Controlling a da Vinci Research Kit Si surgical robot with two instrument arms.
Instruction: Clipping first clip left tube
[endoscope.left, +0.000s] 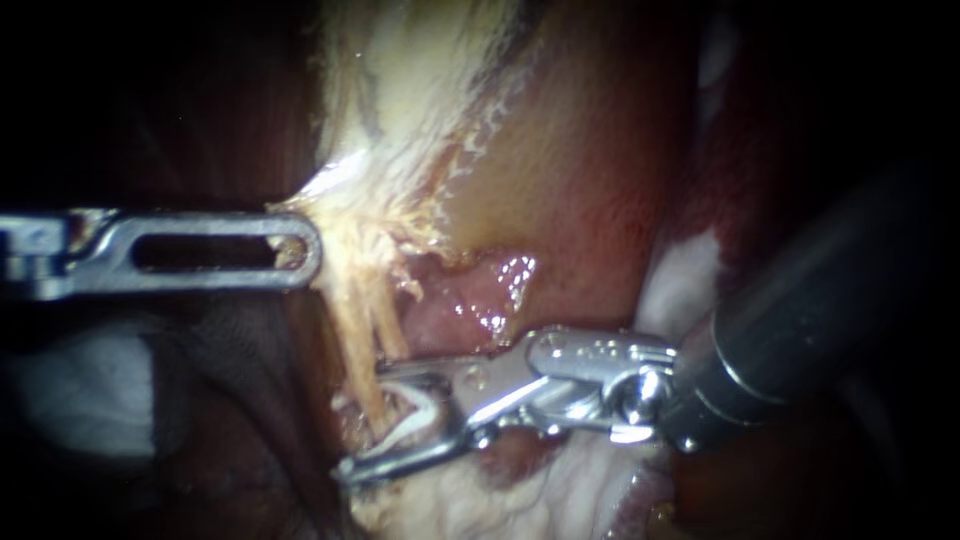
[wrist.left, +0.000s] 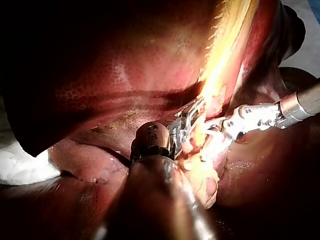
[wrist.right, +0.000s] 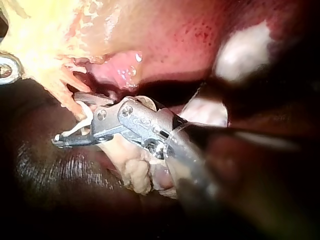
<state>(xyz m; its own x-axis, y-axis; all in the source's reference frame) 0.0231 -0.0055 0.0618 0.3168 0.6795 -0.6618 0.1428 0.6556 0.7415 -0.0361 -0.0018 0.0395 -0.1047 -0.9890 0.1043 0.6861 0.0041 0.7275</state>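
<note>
the step in hand is seating the clip, not yet closing it. the right instrument (endoscope.left: 362, 420) has its jaws standing wide apart with a white clip (endoscope.left: 425, 412) cradled between them, touching both, and they sit astride the tube (endoscope.left: 357, 345) near its lower end, one jaw on each side. the left instrument (endoscope.left: 303, 250) is clenched on the pale tissue (endoscope.left: 370, 215) just above the tube. that tissue tents toward it, so i judge it is holding the tube taut.

the next move calls for a check that the clip goes right across the tube and takes in nothing else, then a firm, square squeeze while the left side holds its pull.

hard to make out: the pale strands lie close together (two at least, perhaps more), so i cannot say for sure which one is the left tube or whether the clip spans only one. the far tip of the lower right jaw is lost in dark tissue, and the left wrist view is glared out just where the clip meets the tube.
</note>
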